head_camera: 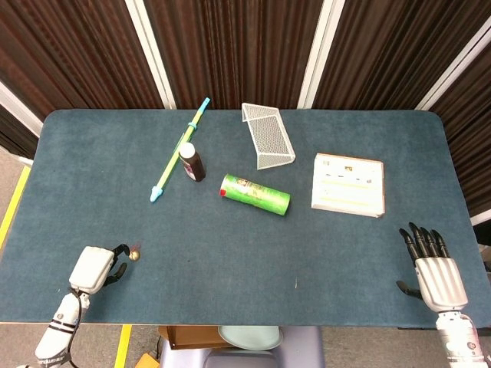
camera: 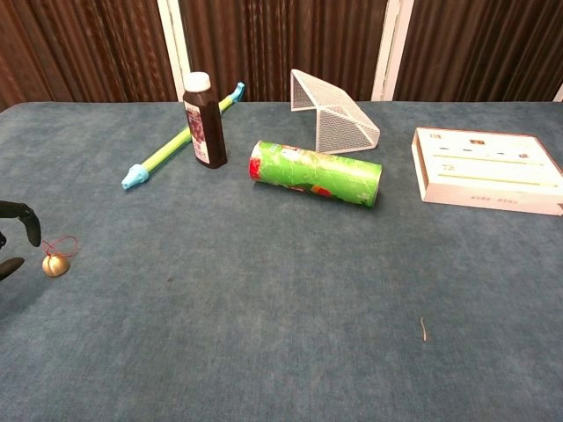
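A small gold bell [head_camera: 134, 255] [camera: 55, 265] with a red loop lies on the blue table near its front left. My left hand [head_camera: 98, 267] [camera: 16, 236] hovers just left of the bell, fingers apart around it, holding nothing. At the front right edge my right hand [head_camera: 431, 261] rests with fingers straight and spread, empty; the chest view does not show it.
A dark bottle [head_camera: 191, 162] [camera: 204, 121] stands beside a green and blue stick [head_camera: 179, 149] [camera: 180, 139]. A green can [head_camera: 255, 194] [camera: 315, 173] lies on its side mid-table. Behind it is a white mesh holder [head_camera: 267, 136] [camera: 332, 110]; a white box [head_camera: 348, 184] [camera: 486, 170] lies at right.
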Tool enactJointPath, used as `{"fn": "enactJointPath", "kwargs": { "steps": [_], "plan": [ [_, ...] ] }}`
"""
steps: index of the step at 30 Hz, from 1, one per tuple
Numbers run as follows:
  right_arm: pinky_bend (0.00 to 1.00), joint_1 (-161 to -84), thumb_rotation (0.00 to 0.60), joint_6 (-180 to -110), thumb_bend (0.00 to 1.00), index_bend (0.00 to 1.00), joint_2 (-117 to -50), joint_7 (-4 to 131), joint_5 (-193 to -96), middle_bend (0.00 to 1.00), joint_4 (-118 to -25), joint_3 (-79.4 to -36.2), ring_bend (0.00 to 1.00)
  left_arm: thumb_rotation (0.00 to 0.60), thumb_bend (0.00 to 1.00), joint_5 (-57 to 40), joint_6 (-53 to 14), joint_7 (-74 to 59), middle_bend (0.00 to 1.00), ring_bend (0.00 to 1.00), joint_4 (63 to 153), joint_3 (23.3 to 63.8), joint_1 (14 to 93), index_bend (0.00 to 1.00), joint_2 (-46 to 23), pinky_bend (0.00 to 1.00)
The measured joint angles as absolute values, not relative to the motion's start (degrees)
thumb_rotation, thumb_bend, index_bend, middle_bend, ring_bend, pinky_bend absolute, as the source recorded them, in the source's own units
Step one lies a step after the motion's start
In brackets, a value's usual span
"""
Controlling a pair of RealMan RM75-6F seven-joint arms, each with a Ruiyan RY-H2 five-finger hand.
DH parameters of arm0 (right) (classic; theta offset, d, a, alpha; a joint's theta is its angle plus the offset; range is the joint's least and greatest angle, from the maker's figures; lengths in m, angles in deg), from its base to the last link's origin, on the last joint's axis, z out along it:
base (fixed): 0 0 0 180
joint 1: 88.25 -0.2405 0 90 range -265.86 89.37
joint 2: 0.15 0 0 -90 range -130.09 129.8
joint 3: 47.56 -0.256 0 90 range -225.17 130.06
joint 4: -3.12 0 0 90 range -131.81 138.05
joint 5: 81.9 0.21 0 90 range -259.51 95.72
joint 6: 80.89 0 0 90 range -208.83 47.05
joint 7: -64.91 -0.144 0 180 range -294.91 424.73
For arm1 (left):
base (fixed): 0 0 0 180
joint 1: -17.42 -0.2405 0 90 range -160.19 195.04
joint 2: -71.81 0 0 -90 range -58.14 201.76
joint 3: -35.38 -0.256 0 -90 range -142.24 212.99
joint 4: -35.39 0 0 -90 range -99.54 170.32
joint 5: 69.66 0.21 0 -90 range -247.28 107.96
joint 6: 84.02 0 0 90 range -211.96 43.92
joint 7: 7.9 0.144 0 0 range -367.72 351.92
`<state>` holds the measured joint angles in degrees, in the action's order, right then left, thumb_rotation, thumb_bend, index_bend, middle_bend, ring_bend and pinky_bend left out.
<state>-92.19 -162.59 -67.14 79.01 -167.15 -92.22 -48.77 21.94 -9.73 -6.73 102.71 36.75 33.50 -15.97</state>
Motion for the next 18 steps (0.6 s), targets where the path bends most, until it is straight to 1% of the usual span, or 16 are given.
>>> {"fn": "enactJointPath", "kwargs": {
  "steps": [5,18],
  "plan": [
    [0.00,-92.2,0.600,-162.6,0.23,0.00,-67.3,79.3,-166.8,0.00,-92.2,-48.9,0.00,0.600,0.42,20.5,-10.8,-7.1,0.95,0.93,99.9,37.2,34.3,0.47,-17.5,1.00],
    [0.00,-92.4,0.600,-162.4,0.23,0.00,-67.5,79.8,-166.2,0.00,-92.1,-49.1,0.00,0.600,0.42,18.8,-13.2,-8.3,0.95,0.93,97.0,37.2,36.3,0.49,-19.3,1.00]
  ]
}}
